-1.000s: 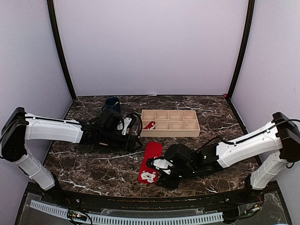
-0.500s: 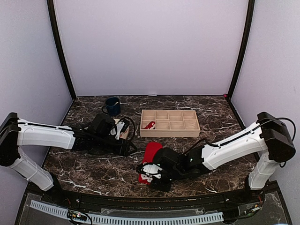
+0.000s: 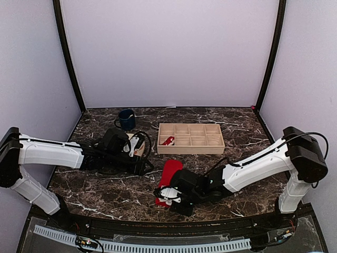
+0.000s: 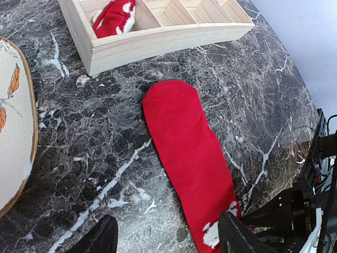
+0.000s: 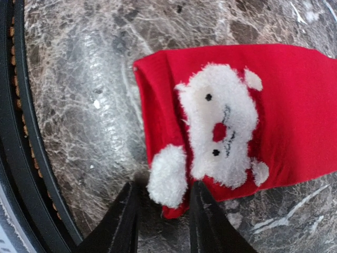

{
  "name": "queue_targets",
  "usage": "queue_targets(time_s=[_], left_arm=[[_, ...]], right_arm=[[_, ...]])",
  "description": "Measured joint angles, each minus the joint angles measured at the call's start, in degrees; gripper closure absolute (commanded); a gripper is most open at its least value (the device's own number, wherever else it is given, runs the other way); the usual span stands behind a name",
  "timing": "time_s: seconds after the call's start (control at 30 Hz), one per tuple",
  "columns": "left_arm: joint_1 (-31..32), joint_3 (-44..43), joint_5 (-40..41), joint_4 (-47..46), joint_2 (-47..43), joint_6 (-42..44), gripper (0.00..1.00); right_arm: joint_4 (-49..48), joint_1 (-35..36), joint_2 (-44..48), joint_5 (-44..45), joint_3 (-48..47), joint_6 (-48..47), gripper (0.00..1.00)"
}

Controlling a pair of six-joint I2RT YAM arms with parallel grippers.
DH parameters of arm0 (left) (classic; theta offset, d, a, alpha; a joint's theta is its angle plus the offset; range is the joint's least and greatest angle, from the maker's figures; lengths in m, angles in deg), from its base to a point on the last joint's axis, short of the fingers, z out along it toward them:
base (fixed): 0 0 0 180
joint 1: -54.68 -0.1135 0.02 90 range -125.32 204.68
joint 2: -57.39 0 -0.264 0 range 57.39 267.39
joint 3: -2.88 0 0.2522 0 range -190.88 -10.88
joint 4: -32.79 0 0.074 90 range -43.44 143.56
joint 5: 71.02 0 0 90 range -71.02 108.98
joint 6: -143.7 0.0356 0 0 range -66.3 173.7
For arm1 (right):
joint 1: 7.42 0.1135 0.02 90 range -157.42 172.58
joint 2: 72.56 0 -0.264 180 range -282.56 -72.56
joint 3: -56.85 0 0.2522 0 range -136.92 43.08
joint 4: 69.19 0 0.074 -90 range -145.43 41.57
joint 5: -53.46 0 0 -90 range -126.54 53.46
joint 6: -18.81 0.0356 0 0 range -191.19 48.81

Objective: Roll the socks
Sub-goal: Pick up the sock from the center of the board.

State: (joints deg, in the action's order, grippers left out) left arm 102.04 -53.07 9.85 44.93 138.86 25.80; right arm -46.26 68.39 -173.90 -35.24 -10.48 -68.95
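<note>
Dark veined marble forms the surface (image 3: 105,182), closed in by pale lilac walls. One red sock (image 3: 172,169) lies flat on it, just below the middle of the top view, its rounded toe toward the wooden tray (image 3: 190,138) and its decorated end toward the bottom edge of the frame.

In the right wrist view the sock (image 5: 284,105) fills the upper right, showing a fuzzy white face with black eyes and a red nose. A white pompom (image 5: 167,176) sits at its lower corner. The right claw (image 5: 166,211) is down at that corner. Its two dark fingers (image 5: 126,216) stand a little apart, one on each side of the pompom and close against it, with a scrap of red cloth between them. The fluff does not look squeezed.

In the left wrist view the sock (image 4: 189,153) runs from centre to lower right. The left claw (image 4: 168,240) hangs over bare marble at the bottom edge, fingers wide apart and holding nothing. A plate (image 4: 13,121) with an orange pattern shows at the left edge.

A second red sock (image 4: 116,16) lies bunched in the tray's lower left compartment. At upper left in the top view stands a blue mug (image 3: 126,118).
</note>
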Motion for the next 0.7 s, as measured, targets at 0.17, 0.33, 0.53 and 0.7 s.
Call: queue_targets(time_s=[0.17,0.33,0.53,0.7], left_arm=[[0.0,0.04,0.02,-0.02,-0.02,-0.02,0.33],[0.0,1.11,0.31,-0.04,-0.68,-0.04,0.33],[0.0,1.99,0.44,-0.07,-1.7,-0.09,0.33],[0.0,2.49,0.39,-0.07,-1.81,-0.35,0.33]], right_arm=[[-0.09,0.0,-0.35,0.76,0.0,-0.7,0.84],[-0.17,0.0,-0.37,1.31,0.0,-1.11,0.95],[-0.37,0.0,-0.39,1.16,-0.02,-1.36,0.99],[-0.44,-0.55,-0.39,-0.39,-0.02,-1.09,1.0]])
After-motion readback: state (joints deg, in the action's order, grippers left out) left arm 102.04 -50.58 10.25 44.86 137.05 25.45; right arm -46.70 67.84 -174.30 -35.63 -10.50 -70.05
